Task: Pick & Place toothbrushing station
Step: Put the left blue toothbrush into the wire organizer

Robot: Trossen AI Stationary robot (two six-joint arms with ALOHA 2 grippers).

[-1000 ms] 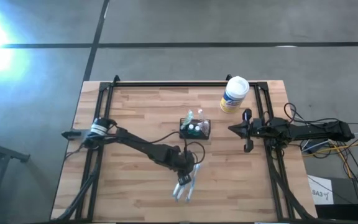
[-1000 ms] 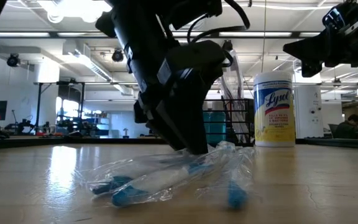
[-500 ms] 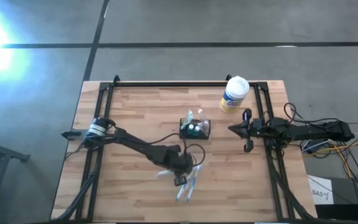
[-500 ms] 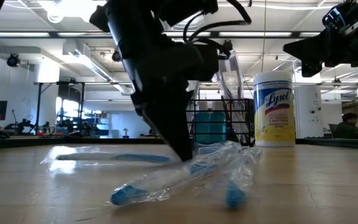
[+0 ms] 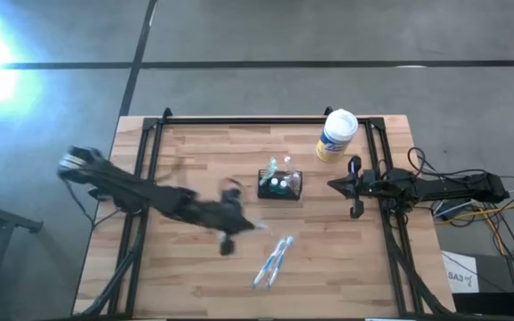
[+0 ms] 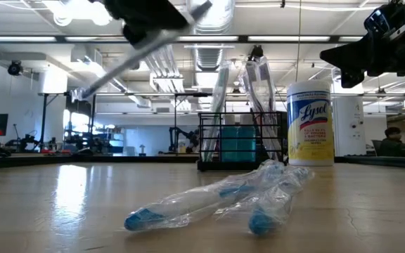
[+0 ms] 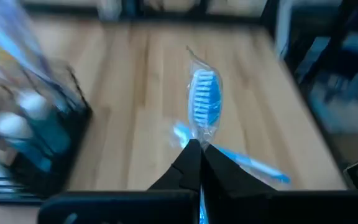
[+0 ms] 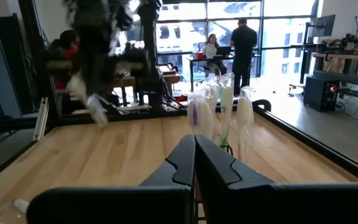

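Note:
The toothbrushing station (image 5: 279,185) is a small black wire caddy standing mid-table, with wrapped brushes upright in it (image 6: 241,144). My left gripper (image 5: 237,228) hangs high over the table, left of and nearer than the caddy. It is shut on a clear-wrapped toothbrush (image 7: 205,102) with a blue head. Two more wrapped toothbrushes (image 5: 273,261) lie flat on the wood near the front (image 6: 209,204). My right gripper (image 5: 353,187) waits shut at the table's right side, with nothing in it (image 8: 194,155). My left gripper pinches the wrapped toothbrush between its two shut fingers, on the wrapper just behind the blue head (image 7: 199,138). The head end sticks out past the fingertips. The brush is lifted clear of the table and hangs slanted (image 6: 118,67), one end lower toward the left.
A white canister with a yellow label (image 5: 337,134) stands at the far right, behind the caddy (image 6: 310,123). Black frame rails (image 5: 150,143) run along the table's left, right and far edges. People sit in the room beyond the table (image 8: 213,46).
My left gripper has shut on one of the wrapped toothbrushes lying near the front. It has risen with that brush and swung toward the table's left edge. The brush is now lifted clear and slanted. The other two brushes remain on the wood.

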